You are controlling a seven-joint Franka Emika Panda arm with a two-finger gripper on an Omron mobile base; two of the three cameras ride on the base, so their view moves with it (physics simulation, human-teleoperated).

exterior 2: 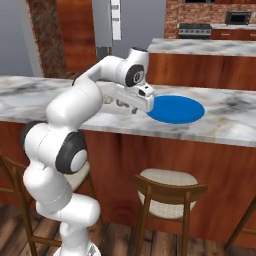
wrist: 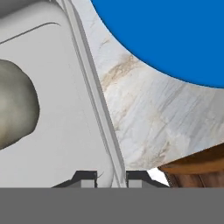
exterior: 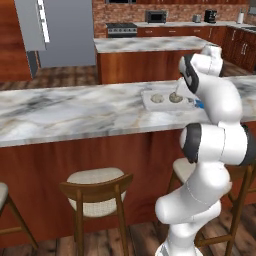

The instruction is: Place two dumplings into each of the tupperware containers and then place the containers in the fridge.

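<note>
A pale tupperware container (exterior: 167, 99) lies on the near marble counter with two tan dumplings (exterior: 156, 98) inside it. In the hand view the container's floor (wrist: 57, 109) takes up the left side, with one dumpling (wrist: 15, 109) at the left edge. My gripper (wrist: 111, 177) is shut on the container's right wall, one dark fingertip (wrist: 85, 178) on each side of the rim. From the right base view the hand (exterior 2: 135, 99) reaches down at the counter, just left of the blue plate. The grey fridge (exterior: 60, 30) stands at the far left, its door open.
A round flat blue plate (exterior 2: 175, 109) lies on the counter right beside the container and shows as (wrist: 166, 35) from the hand. Wooden stools (exterior: 97, 192) stand under the counter's front edge (exterior: 75, 137). A second island (exterior: 150, 45) sits behind it.
</note>
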